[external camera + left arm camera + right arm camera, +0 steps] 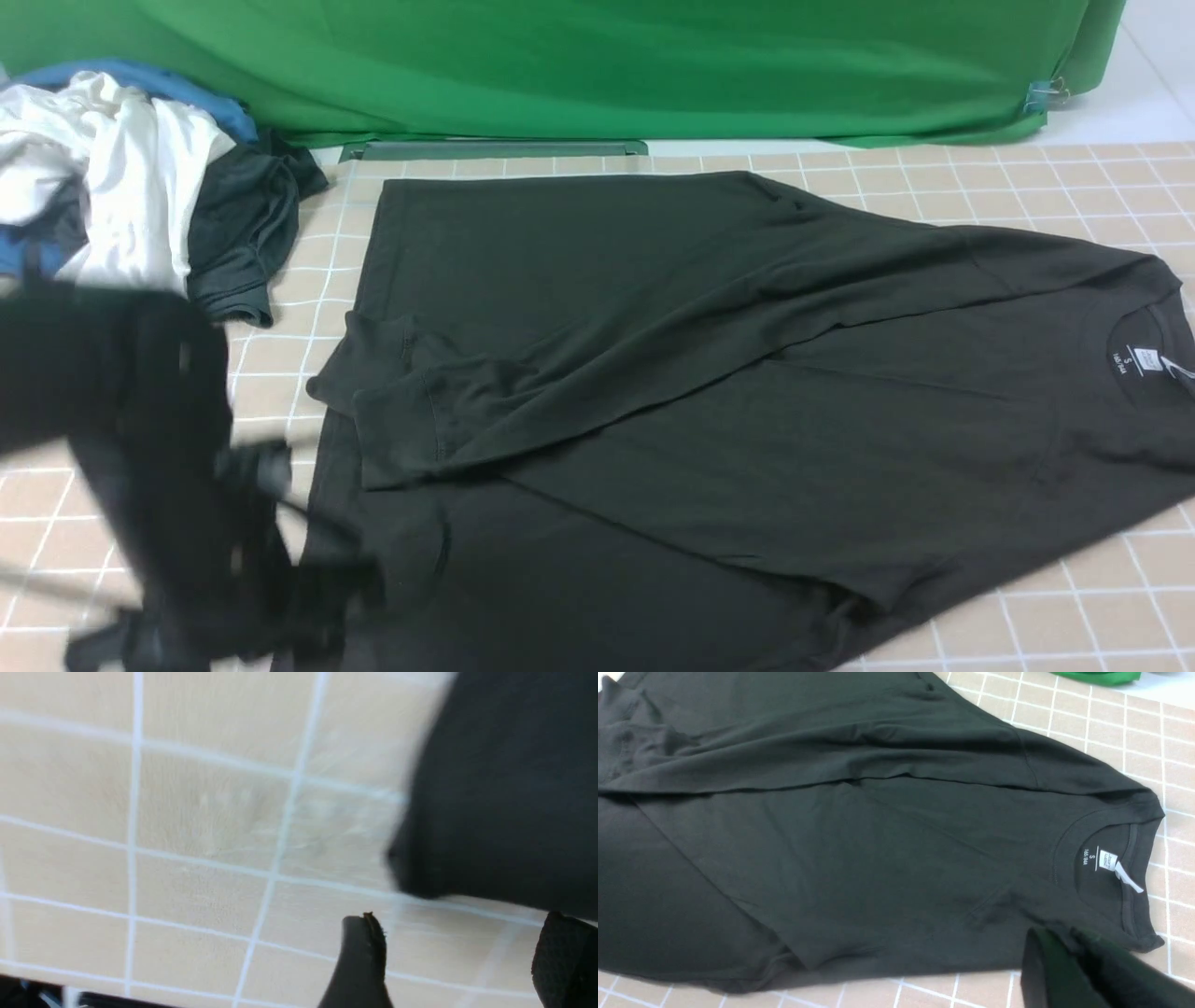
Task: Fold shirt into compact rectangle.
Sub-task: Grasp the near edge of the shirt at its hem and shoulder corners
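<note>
The black shirt [747, 392] lies spread across the tiled table, its collar and white neck label [1146, 359] at the far right. One side is folded over the body, and its sleeve [420, 401] lies crumpled near the left. No chest print shows. My left arm [140, 420] is a dark blur at the lower left. The left gripper [460, 933] stands open over bare tile, just off the shirt's edge [504, 788]. My right gripper [1059, 938] shows only in its wrist view. Its fingers are almost together well above the table.
A heap of clothes sits at the back left: a white garment [121, 177], a dark grey one [243, 233] and some blue cloth [140, 79]. A green cloth backdrop [607, 65] closes the far side. Beige tiled surface [1027, 177] shows around the shirt.
</note>
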